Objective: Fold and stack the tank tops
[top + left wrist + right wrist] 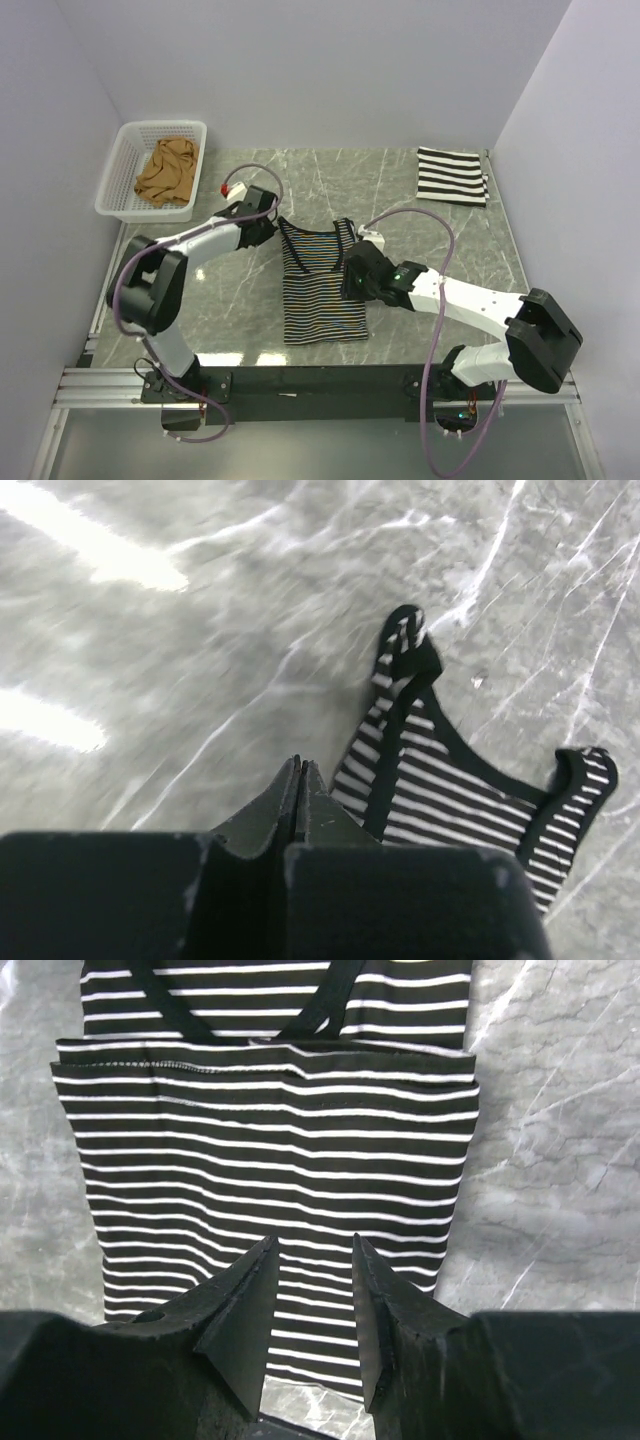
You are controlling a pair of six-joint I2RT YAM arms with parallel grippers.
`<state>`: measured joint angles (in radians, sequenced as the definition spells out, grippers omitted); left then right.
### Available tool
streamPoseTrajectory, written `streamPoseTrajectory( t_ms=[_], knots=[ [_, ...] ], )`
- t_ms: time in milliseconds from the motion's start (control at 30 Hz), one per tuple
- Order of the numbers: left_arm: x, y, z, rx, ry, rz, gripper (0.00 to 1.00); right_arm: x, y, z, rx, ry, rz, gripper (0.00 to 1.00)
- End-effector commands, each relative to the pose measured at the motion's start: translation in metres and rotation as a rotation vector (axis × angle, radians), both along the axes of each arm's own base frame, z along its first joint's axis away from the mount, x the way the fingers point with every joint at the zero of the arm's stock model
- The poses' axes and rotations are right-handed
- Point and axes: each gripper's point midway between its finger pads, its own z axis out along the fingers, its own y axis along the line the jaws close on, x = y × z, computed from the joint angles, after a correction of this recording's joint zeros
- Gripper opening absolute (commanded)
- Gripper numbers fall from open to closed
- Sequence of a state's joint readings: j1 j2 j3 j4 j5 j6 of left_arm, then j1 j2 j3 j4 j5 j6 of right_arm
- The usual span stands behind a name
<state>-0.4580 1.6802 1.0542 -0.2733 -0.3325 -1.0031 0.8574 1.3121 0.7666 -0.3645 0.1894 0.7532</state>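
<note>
On a grey marble table (440,240), a white mesh basket (112,175) sits at the far left corner with the plain tan-brown tank top (168,172) crumpled inside it. The bold black-and-white striped tank top (452,175) lies folded into a flat rectangle at the far right corner, well apart from both arms. The thin dark multicolour striped tank top (322,300) lies in the middle of the table, straps toward the far side. In the right wrist view a stitched hem crosses it just below the straps. Purple cables (440,300) loop above both arms, and in the overhead view the right wrist hides the garment's right edge. The left gripper (274,226) sits at the top's left strap. In its wrist view its fingers (298,790) are pressed flat together with no cloth seen between them, and the strap (405,660) curls on the marble just beyond. The right gripper (315,1290) hovers over the lower right part of the striped fabric. Its fingers (245,1310) stand a narrow gap apart, stripes show through the gap, and nothing is pinched.
</note>
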Motion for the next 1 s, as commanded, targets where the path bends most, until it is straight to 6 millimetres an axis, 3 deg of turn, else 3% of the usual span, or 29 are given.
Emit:
streamPoseTrajectory(
  t_ms=[0, 33, 67, 200, 467, 700, 967],
  knots=[
    [0.028, -0.019, 0.018, -0.019, -0.057, -0.067, 0.01, 0.014, 0.007, 0.013, 0.037, -0.045, 0.001, 0.42],
    [0.032, -0.022, 0.007, -0.013, -0.036, -0.076, 0.01, 0.014, 0.006, 0.013, 0.038, -0.048, -0.003, 0.42],
    [0.041, -0.029, 0.013, -0.026, -0.051, -0.089, 0.01, 0.014, 0.004, 0.012, 0.036, -0.046, -0.006, 0.42],
    [0.056, -0.041, -0.004, -0.019, -0.022, -0.119, 0.01, 0.014, 0.002, 0.014, 0.046, -0.050, -0.009, 0.42],
    [0.081, -0.063, -0.011, -0.045, -0.017, -0.171, 0.01, 0.014, -0.003, 0.015, 0.052, -0.055, -0.019, 0.42],
    [0.082, -0.072, -0.033, -0.054, 0.021, -0.207, 0.01, 0.014, -0.002, 0.009, 0.052, -0.044, -0.013, 0.42],
    [0.086, -0.086, -0.038, -0.093, 0.017, -0.266, 0.01, 0.015, -0.002, 0.003, 0.053, -0.033, -0.014, 0.42]
  ],
)
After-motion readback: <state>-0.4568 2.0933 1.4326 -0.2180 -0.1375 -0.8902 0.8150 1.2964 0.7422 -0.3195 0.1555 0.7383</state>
